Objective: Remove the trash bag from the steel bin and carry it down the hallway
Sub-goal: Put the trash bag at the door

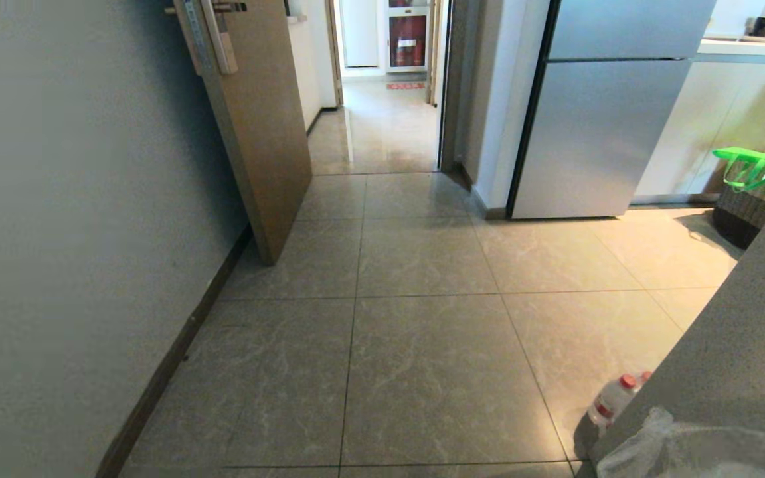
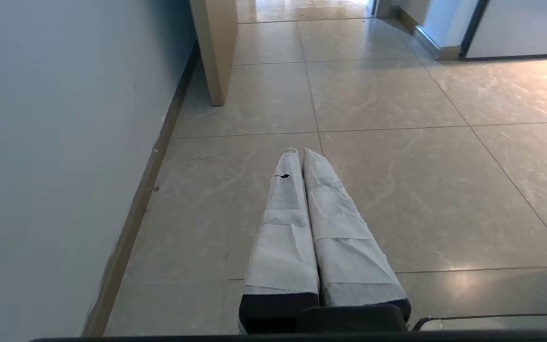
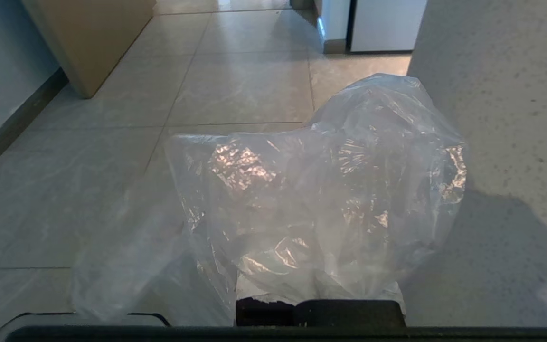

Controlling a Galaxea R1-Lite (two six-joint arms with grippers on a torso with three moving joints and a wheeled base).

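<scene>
Two large things frame the route ahead: the hallway (image 1: 382,126) with its marble-look tiles running on past the open wooden door (image 1: 256,133), and the steel-fronted fridge (image 1: 595,133) standing off to the right of it, both well ahead of either pair of jaws. A speckled grey wall or counter side (image 3: 492,118) rises just to the right of the right gripper (image 3: 321,304), close enough that the load nearly brushes it, so the robot would do well to keep left of it when it drives on. Draped up and forward over that gripper is the trash bag (image 3: 330,190), clear crinkled plastic bunched where the jaws pinch it; they are fully closed on its gathered neck, which is why the film balloons out in front of them rather than hanging flat. Its contents cannot be made out here, and no bin is in view, so the bag appears already lifted free and only the carrying is left. The left gripper (image 2: 299,152) is held out low over the tiles beside the left-hand wall, its paper-wrapped fingers pressed together on nothing, apparently just kept out of the way. A small water bottle (image 1: 611,401) with a red cap stands on the floor, slightly ahead of the bag.
</scene>
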